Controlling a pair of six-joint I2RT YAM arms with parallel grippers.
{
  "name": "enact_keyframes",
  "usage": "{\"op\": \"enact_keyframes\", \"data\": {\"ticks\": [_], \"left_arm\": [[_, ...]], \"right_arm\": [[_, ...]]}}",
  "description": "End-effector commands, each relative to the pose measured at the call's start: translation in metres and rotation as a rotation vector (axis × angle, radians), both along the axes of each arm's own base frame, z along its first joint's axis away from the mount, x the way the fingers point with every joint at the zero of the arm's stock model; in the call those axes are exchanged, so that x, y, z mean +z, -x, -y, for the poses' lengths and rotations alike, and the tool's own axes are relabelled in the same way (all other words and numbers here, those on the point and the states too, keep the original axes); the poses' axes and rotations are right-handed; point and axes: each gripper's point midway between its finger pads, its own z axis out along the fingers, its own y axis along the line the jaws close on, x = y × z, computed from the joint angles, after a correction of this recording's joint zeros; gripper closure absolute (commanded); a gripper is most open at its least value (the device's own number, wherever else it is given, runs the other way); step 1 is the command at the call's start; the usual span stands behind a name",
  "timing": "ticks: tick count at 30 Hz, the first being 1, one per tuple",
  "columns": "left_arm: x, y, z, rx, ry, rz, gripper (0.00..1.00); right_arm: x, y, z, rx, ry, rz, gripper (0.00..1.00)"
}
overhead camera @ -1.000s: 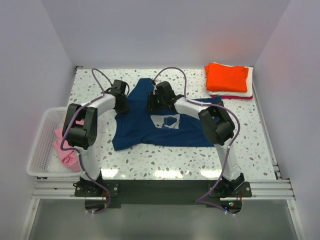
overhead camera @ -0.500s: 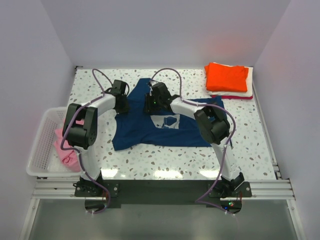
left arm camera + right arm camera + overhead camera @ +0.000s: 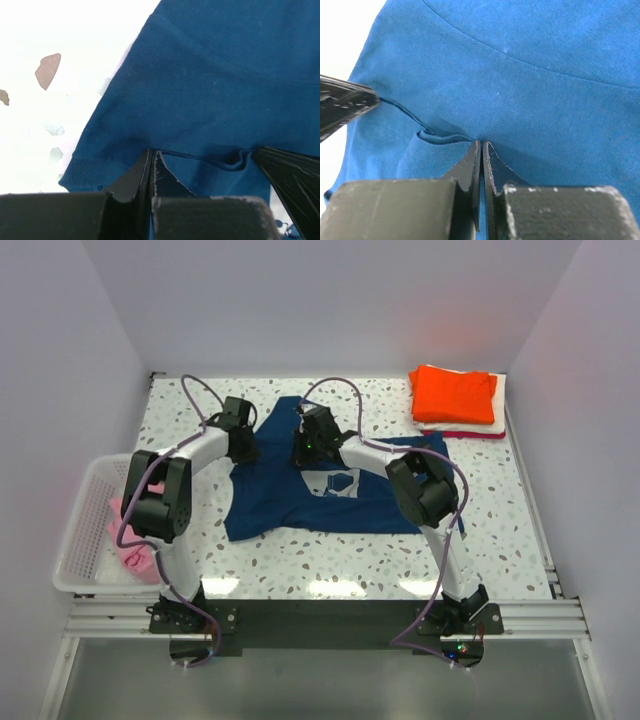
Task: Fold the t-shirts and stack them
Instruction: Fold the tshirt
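Fold step: left end effector (image 3: 243, 447) and right end effector (image 3: 304, 452) both clamped on navy t-shirt (image 3: 330, 508), base of far sleeve — next, lift evenly, draw toward tabletop (image 3: 500, 540) near edge.

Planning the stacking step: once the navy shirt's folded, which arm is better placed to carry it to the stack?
Right, probably. The stack sits in the far right corner, on its side. The right hand and left hand both pinch the navy shirt, the left one farther away.
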Motion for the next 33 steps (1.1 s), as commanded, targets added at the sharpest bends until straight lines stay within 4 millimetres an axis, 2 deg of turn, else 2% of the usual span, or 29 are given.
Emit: {"op": "enact_keyframes", "data": {"ticks": [1,7,8,9,11,12,17,25,33], "left_arm": [[0.049,-0.021,0.004,-0.004,0.038,0.130,1.00],[0.066,-0.025,0.006,-0.013,0.046,0.164,1.00],[0.070,-0.027,0.006,-0.014,0.047,0.171,1.00],[0.072,-0.027,0.006,-0.016,0.047,0.174,1.00],[0.077,-0.030,0.007,-0.018,0.050,0.186,1.00],[0.079,-0.031,0.007,-0.017,0.049,0.191,1.00],[0.091,-0.040,0.011,-0.026,0.065,0.223,1.00],[0.105,-0.060,0.021,-0.039,0.096,0.263,1.00],[0.102,-0.074,0.035,-0.076,0.128,0.259,1.00]], "right_arm": [[0.033,-0.004,0.000,-0.024,-0.023,0.064,1.00],[0.066,0.000,0.010,-0.053,-0.051,0.119,1.00],[0.064,0.002,0.015,-0.062,-0.044,0.120,1.00],[0.077,0.003,0.016,-0.069,-0.058,0.140,1.00],[0.081,0.004,0.022,-0.087,-0.055,0.155,1.00],[0.089,0.005,0.024,-0.093,-0.061,0.169,1.00],[0.093,0.010,0.035,-0.113,-0.044,0.183,1.00],[0.100,0.005,0.049,-0.172,-0.013,0.220,1.00],[0.108,0.000,0.064,-0.238,0.017,0.262,1.00]]}}
